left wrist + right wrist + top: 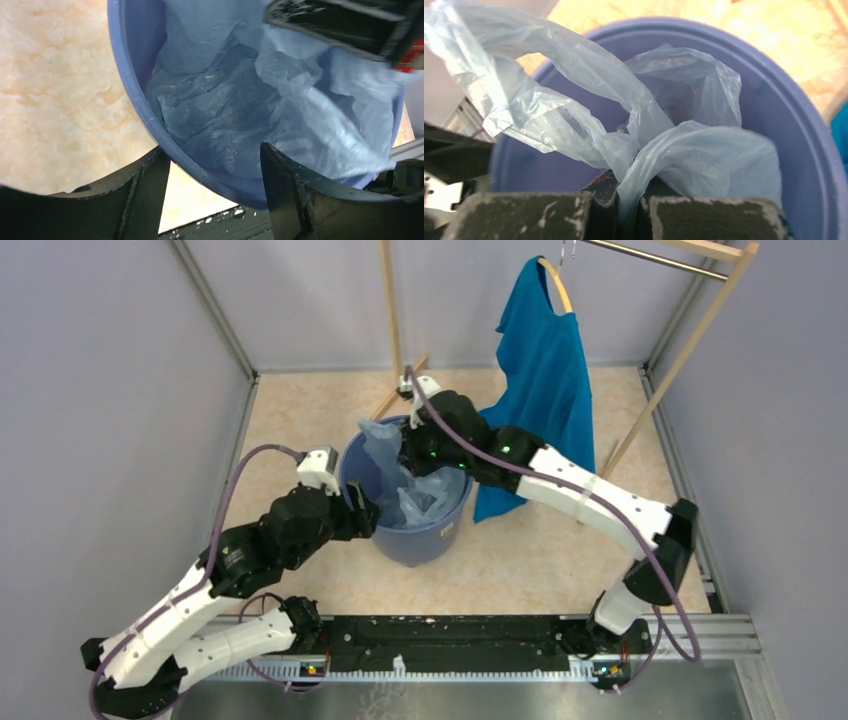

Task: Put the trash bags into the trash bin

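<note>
The round blue trash bin (415,540) stands on the mottled floor between my two arms. The pale, crinkly trash bag (395,475) lies mostly inside it, with one fold rising over the far left rim. My right gripper (418,455) hangs over the bin's mouth. In the right wrist view it (629,200) is shut on a gathered fold of the bag (589,110), above the bin (794,130). My left gripper (365,510) is at the bin's left rim. There its jaws (215,185) stand apart astride the rim (130,85), one finger outside and one inside by the bag (225,110).
A bright blue T-shirt (545,370) hangs on a hanger from a wooden rack (690,330), just behind and right of the bin and close to the right arm. Grey walls enclose the floor on three sides. A black rail (450,630) runs along the near edge.
</note>
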